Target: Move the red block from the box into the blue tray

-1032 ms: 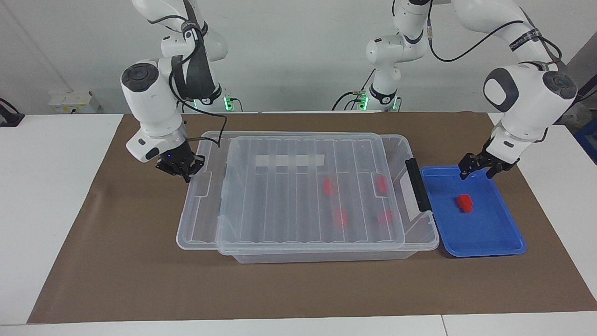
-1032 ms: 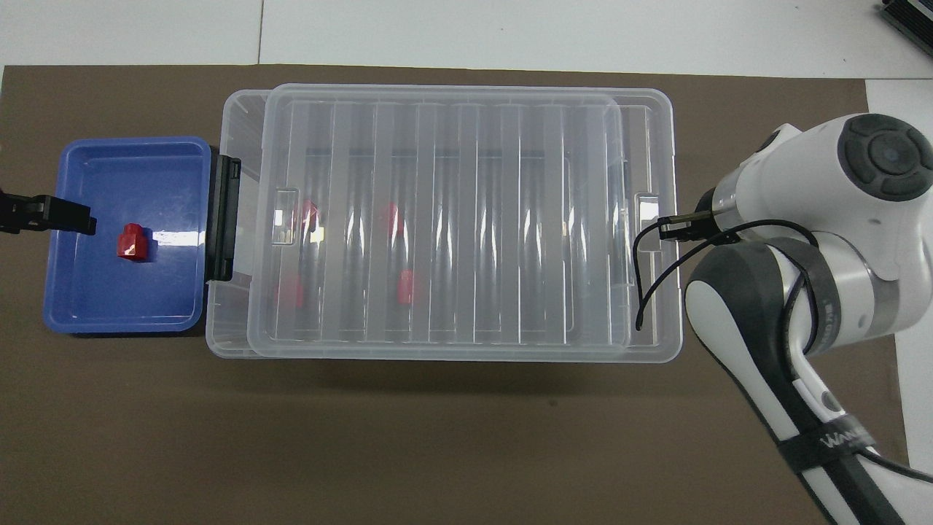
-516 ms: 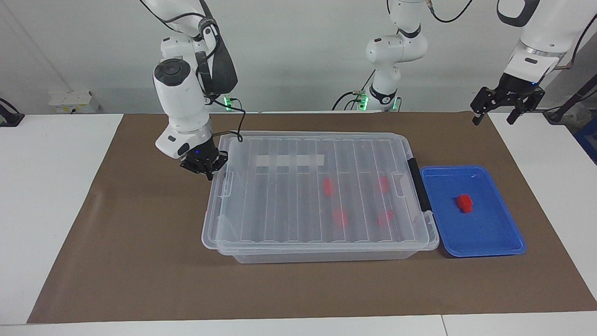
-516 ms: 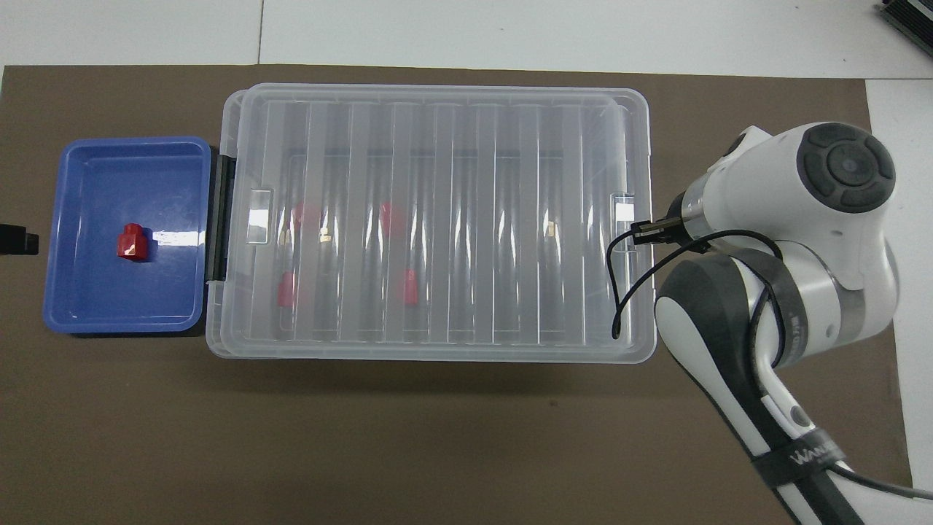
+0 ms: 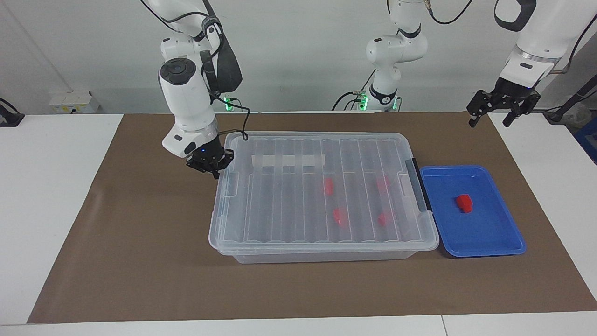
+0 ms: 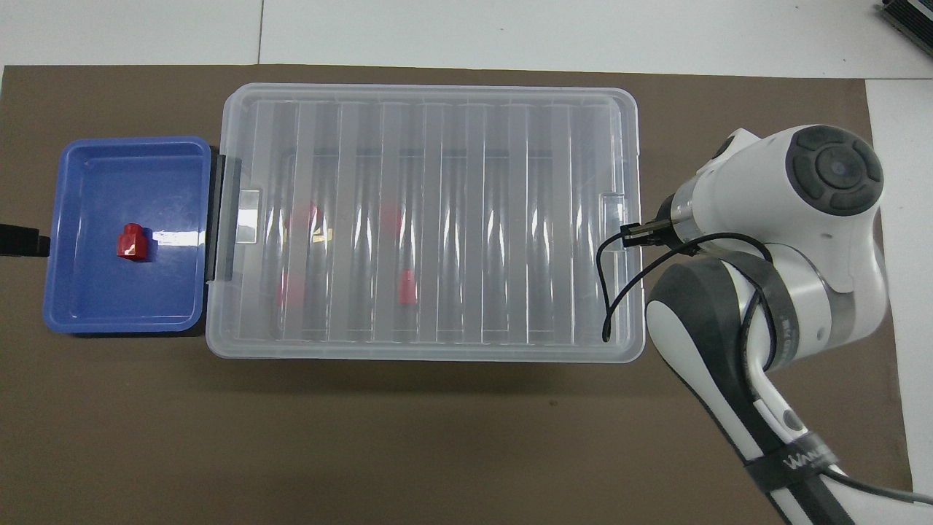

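Observation:
One red block [image 5: 464, 203] lies in the blue tray [image 5: 466, 254], also seen in the overhead view [image 6: 133, 243] [image 6: 124, 146]. The clear box [image 5: 322, 252] [image 6: 430, 350] stands beside the tray with its ribbed lid [image 5: 289, 196] lying square on it. Several red blocks [image 5: 329, 186] show through the lid. My right gripper [image 5: 212, 168] is at the lid's rim at the right arm's end; in the overhead view its dark fingertips show past the wrist [image 6: 773, 197]. My left gripper [image 5: 489, 122] is open and empty, raised high near the left arm's end.
A brown mat [image 5: 140, 261] covers the table's middle. The box's dark grey latch [image 5: 419, 191] faces the tray. A black cable [image 6: 605, 292] hangs from my right wrist over the lid's end. Only a dark tip of my left gripper [image 6: 22, 242] shows overhead.
My right gripper moved toward the left arm's end and the lid slid with it until it covers the box squarely. My left gripper rose from over the tray to high above the mat's edge.

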Tool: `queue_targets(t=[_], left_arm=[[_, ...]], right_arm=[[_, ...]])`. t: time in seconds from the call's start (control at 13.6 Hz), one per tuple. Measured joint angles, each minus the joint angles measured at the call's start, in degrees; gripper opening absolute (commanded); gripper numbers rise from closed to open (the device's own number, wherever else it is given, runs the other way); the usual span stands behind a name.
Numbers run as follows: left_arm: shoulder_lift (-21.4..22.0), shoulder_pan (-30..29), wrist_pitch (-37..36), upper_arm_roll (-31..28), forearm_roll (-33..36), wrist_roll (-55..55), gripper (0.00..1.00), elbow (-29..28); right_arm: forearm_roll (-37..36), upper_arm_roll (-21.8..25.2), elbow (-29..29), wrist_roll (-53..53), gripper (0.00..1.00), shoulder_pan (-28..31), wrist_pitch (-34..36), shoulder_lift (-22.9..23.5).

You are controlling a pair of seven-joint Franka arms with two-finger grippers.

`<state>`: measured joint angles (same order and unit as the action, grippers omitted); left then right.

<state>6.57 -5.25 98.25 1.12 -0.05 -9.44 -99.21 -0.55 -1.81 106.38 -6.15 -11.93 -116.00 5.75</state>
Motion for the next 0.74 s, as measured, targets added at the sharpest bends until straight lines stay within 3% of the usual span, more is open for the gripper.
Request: queue_targets(t=[0.15, 0.22, 0.29, 0.37, 0.74], left_arm=[[0.0, 0.5, 0.0, 0.6, 0.0, 0.0, 1.00, 0.4], [0.0, 0.5, -0.2, 1.1, 0.0, 0.0, 1.00, 1.0], [-0.1, 0.6, -1.0, 1.4, 0.0, 0.0, 1.00, 2.1], [-0.3, 0.6, -2.1, 1.5, 0.0, 0.0, 1.00, 3.6], [-6.5, 1.2, -6.1, 1.9, 0.0, 0.0, 1.00, 9.3]], right_arm=[[0.0, 0.3, -0.2, -0.4, 0.03, 1.0, 0.0, -0.5], [0.0, 0.4, -0.2, -0.5, 0.63, 2.0, 0.3, -1.1], [0.1, 0.5, -0.2, -0.5, 0.89, 3.4, 1.4, -2.0], [0.1, 0.6, -0.3, -0.5, 0.97, 4.8, 2.9, -3.1], [0.1, 1.0, -3.9, -5.0, 0.98, 8.8, 12.4, -8.3]])
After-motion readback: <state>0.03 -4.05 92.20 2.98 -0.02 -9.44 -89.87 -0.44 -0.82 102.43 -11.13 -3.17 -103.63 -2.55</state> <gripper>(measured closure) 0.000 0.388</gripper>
